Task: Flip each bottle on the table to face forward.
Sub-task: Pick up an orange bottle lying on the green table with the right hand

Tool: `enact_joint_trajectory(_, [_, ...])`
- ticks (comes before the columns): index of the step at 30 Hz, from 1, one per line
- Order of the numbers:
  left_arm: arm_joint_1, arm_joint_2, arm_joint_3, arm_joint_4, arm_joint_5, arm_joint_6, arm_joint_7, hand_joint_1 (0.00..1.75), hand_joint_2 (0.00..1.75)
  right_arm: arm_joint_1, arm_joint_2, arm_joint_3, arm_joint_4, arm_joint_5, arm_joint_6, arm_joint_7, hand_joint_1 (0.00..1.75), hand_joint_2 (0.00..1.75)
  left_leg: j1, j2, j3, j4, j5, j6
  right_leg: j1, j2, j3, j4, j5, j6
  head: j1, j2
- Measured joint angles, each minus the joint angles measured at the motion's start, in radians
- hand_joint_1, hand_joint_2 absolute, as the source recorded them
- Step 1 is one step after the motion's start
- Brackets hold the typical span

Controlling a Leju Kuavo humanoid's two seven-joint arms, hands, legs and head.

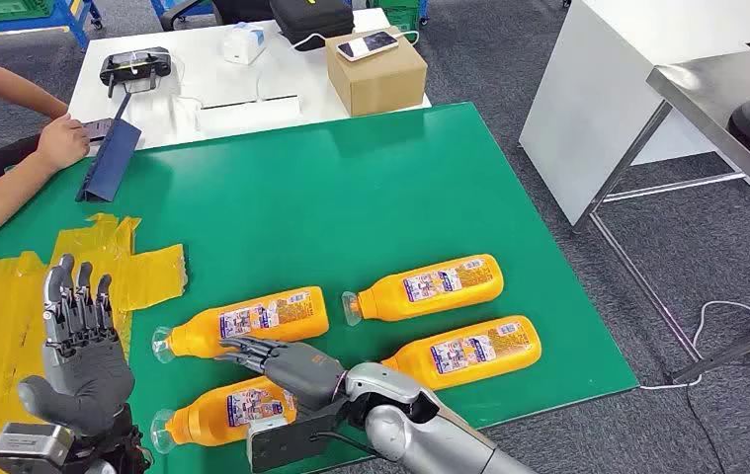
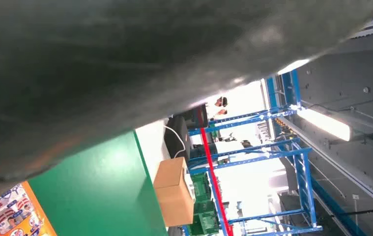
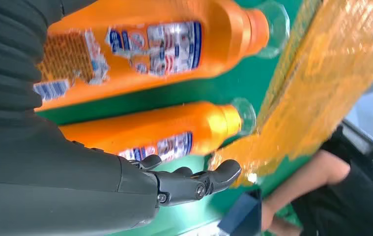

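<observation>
Nearest, the right hand [image 1: 287, 365] hovers with fingers extended over the front-left bottle [image 1: 224, 406], holding nothing. Left hand [image 1: 82, 351] is raised, fingers spread, above yellow tape [image 1: 15, 306] at the green table's [image 1: 351, 188] left edge.

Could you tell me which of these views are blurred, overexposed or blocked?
Head view: sharp and evenly lit, orange plastic bottles crisp. Left wrist view: a dark, out-of-focus mass covers the upper part, with blown-out white behind the blue metal racks. Right wrist view: yellow tape patch smeared and glaring; right robot hand reasonably sharp.
</observation>
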State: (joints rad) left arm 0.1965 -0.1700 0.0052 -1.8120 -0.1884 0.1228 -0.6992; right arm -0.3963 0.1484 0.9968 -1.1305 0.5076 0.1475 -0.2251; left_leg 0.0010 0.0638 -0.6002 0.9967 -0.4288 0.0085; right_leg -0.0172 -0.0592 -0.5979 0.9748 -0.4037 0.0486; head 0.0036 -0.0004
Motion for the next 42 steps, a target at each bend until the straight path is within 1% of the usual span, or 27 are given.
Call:
enact_joint_trajectory(5, [0.0,0.0,0.004,0.001,0.001,-0.002,0.0,0.0,0.0,-0.017,-0.004,0.036,0.024,-0.007,0.008,0.018,0.0,1.75,0.0,0.0,0.0,0.0,0.0,0.0,0.0,0.0,0.0,0.0,0.0,0.0,0.0,0.0])
enact_joint_trajectory(8, [0.003,-0.001,0.01,0.001,0.001,-0.006,0.0,0.0,0.0,-0.048,-0.013,0.079,0.052,0.014,0.017,0.065,0.0,1.75,0.0,0.0,0.0,0.0,0.0,0.0,0.0,0.0,0.0,0.0,0.0,0.0,0.0,0.0])
enact_joint_trajectory(11, [0.008,-0.002,0.019,0.001,0.001,-0.02,0.0,0.0,0.0,-0.101,-0.028,0.14,0.101,0.04,0.077,0.125,0.0,1.75,0.0,0.0,0.0,0.0,0.0,0.0,0.0,0.0,0.0,0.0,0.0,0.0,0.0,0.0])
enact_joint_trajectory(12, [0.009,-0.003,0.022,0.001,0.001,-0.025,0.0,0.0,0.0,-0.123,-0.034,0.165,0.122,0.039,0.103,0.136,0.04,1.75,0.0,0.0,0.0,0.0,0.0,0.0,0.0,0.0,0.0,0.0,0.0,0.0,0.0,0.0])
enact_joint_trajectory(13, [0.01,-0.004,0.025,0.002,0.001,-0.03,0.0,0.0,0.0,-0.148,-0.04,0.191,0.144,0.033,0.129,0.139,0.36,1.75,0.0,0.0,0.001,0.0,0.0,0.0,0.0,0.0,0.001,0.0,0.0,0.0,0.0,0.0])
enact_joint_trajectory(15, [0.009,-0.006,0.028,0.003,0.002,-0.035,0.0,0.0,0.0,-0.193,-0.048,0.234,0.177,0.009,0.17,0.132,1.22,1.75,0.0,0.0,0.002,0.0,0.0,0.0,0.0,0.0,0.002,0.0,0.0,0.0,0.0,0.0])
enact_joint_trajectory(16, [0.008,-0.007,0.028,0.006,0.002,-0.036,0.0,0.0,0.0,-0.214,-0.052,0.254,0.191,-0.005,0.192,0.127,1.61,1.75,0.0,0.0,0.002,0.0,0.0,0.0,0.0,0.0,0.002,0.0,0.0,0.0,0.0,0.0])
enact_joint_trajectory(17, [0.007,-0.007,0.028,0.008,0.004,-0.035,0.0,0.0,0.0,-0.231,-0.056,0.272,0.2,-0.02,0.213,0.125,1.74,1.75,0.0,0.0,0.003,0.0,0.0,0.0,0.0,0.0,0.002,0.0,0.0,0.0,0.0,0.0])
enact_joint_trajectory(22, [0.001,-0.006,0.028,0.023,0.019,-0.024,0.0,0.0,0.0,-0.293,-0.084,0.353,0.214,-0.078,0.275,0.131,1.75,1.75,0.0,0.001,0.003,0.0,0.0,0.0,-0.001,0.0,0.002,0.0,0.0,0.0,0.0,0.0])
enact_joint_trajectory(30, [-0.013,-0.006,0.027,0.042,0.038,-0.003,0.0,0.0,0.0,-0.352,-0.103,0.441,0.22,-0.136,0.289,0.149,1.75,1.75,0.0,0.001,0.003,0.0,0.0,0.0,-0.001,0.0,0.002,0.0,0.0,0.0,0.0,0.0])
enact_joint_trajectory(32, [-0.015,-0.006,0.028,0.042,0.051,0.023,0.0,0.0,0.0,-0.359,-0.103,0.455,0.224,-0.159,0.285,0.154,1.75,1.75,0.0,0.001,0.003,0.0,0.0,0.0,-0.001,0.0,0.003,0.0,0.0,0.0,0.0,0.0])
enact_joint_trajectory(35, [-0.018,-0.015,0.042,0.034,0.1,0.116,0.0,0.0,0.0,-0.363,-0.102,0.473,0.24,-0.206,0.255,0.164,1.75,1.75,0.0,0.001,0.004,0.0,0.0,0.0,0.0,0.0,0.003,0.0,0.0,0.0,0.0,0.0])
enact_joint_trajectory(37, [-0.019,-0.034,0.078,0.007,0.148,0.19,0.0,0.0,0.0,-0.361,-0.096,0.478,0.257,-0.238,0.225,0.168,1.75,1.75,0.0,0.002,0.005,0.0,0.0,0.0,0.0,0.001,0.004,0.0,0.0,0.0,0.0,0.0])
enact_joint_trajectory(39, [-0.019,-0.056,0.134,-0.031,0.187,0.244,0.0,0.0,0.0,-0.359,-0.086,0.479,0.275,-0.266,0.198,0.172,1.75,1.75,0.0,0.002,0.006,0.0,0.0,0.0,0.0,0.002,0.005,0.0,0.0,0.0,0.0,0.0])
enact_joint_trajectory(42, [-0.021,-0.084,0.235,-0.088,0.216,0.277,-0.001,0.0,0.0,-0.357,-0.067,0.478,0.304,-0.298,0.169,0.176,1.75,1.75,0.0,0.003,0.008,0.0,-0.001,-0.001,0.001,0.003,0.006,0.0,0.0,0.0,0.0,0.0])
